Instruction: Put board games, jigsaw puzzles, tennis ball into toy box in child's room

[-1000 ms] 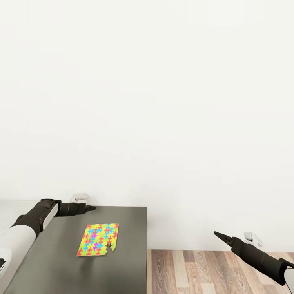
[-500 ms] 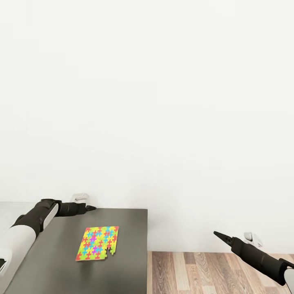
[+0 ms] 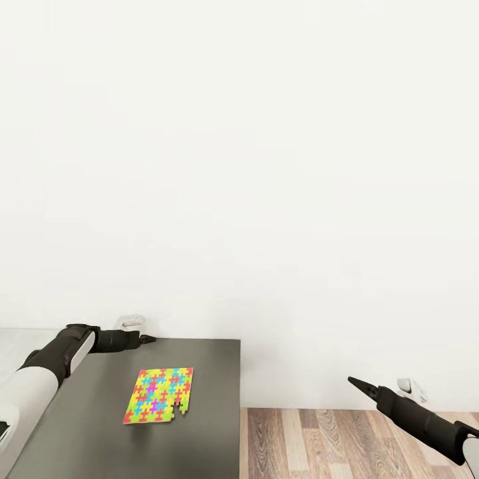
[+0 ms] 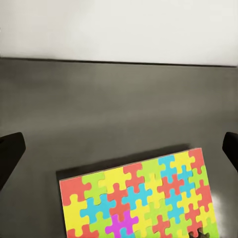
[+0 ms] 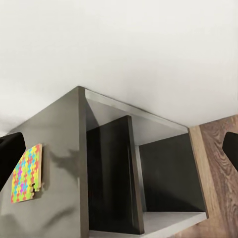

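One jigsaw puzzle, a flat sheet of yellow, green, pink and blue pieces, lies on a dark-grey-topped cabinet. In the left wrist view the jigsaw puzzle lies flat just short of the fingers. It also appears in the right wrist view as a small jigsaw puzzle on the cabinet top. My left gripper hovers open over the cabinet's far edge, beyond the puzzle and apart from it. My right gripper is open in the air to the right of the cabinet, holding nothing.
A bare white wall rises behind the cabinet. The cabinet's side has open dark shelves. Wood-plank floor lies to its right. A pale grey surface adjoins the cabinet at the far left.
The whole picture has shifted a little, so cabinet and puzzle sit slightly lower in it. Both arms keep their pose.
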Robot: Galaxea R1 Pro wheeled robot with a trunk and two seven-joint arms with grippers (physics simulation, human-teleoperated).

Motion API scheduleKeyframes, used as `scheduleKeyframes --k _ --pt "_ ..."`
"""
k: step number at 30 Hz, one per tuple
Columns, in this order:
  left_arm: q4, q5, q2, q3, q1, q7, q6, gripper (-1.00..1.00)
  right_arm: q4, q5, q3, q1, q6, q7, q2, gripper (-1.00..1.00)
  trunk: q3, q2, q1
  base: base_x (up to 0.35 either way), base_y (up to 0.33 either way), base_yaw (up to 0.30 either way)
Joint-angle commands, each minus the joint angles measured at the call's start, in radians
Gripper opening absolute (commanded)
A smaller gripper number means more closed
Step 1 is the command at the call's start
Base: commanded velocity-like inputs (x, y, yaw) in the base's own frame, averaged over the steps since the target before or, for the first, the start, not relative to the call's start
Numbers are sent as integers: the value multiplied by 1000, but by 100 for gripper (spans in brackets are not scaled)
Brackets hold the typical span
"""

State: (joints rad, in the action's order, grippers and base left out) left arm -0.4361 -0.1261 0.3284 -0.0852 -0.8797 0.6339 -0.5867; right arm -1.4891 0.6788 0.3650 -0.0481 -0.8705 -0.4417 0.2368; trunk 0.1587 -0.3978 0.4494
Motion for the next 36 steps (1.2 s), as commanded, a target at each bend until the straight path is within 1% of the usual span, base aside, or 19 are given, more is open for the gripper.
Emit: scheduleKeyframes --k 1,10,32,36 --pt "-1 -10 1 -8 -1 -2 -7 100 0 -3 2 -1 -6 -5 0 100 2 -2 1 0 0 0" --pt "-1 -10 3 -8 -1 -2 -7 100 -2 -3 2 -1 -5 -6 0 100 6 -2 1 0 0 0" --pt "0 -12 3 -10 8 -2 4 100 0 -2 2 -1 -5 -5 1 100 41 -2 1 0 0 0" --pt "13 -12 4 -9 10 1 15 100 0 -3 2 -1 -5 -5 1 100 47 -2 1 0 0 0"
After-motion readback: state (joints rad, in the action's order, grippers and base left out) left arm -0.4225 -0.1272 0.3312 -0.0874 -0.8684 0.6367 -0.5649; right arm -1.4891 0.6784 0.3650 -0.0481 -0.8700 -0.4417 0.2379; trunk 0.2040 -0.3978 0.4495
